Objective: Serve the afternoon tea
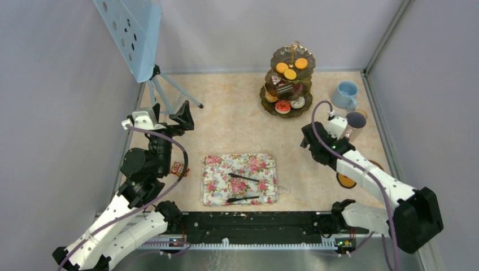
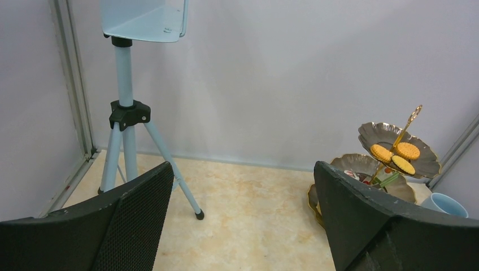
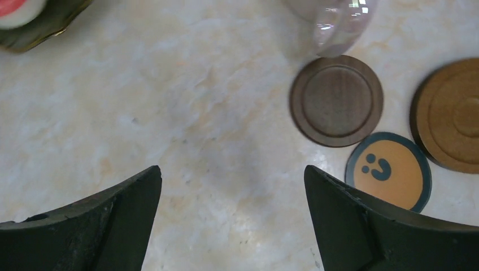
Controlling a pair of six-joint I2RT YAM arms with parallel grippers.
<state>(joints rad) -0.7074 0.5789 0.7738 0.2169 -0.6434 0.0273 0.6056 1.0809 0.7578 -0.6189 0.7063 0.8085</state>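
Left fingers [image 2: 135, 214] stand wide apart and empty at 9 o'clock. The dark scalloped three-tier stand with gold handle [image 1: 281, 56], loaded with orange rounds [image 1: 290, 74], sits at 1 o'clock. Right fingers [image 3: 113, 226] gape empty over the tabletop [image 3: 197, 113] at 3 o'clock, beside a pale-grey cup [image 1: 355, 121]; a light-blue cup [image 1: 345, 94] stands at 2 o'clock

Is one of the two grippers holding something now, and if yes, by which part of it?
Nothing is held. The left gripper is open and empty. The right gripper is open too, with nothing between its fingers.
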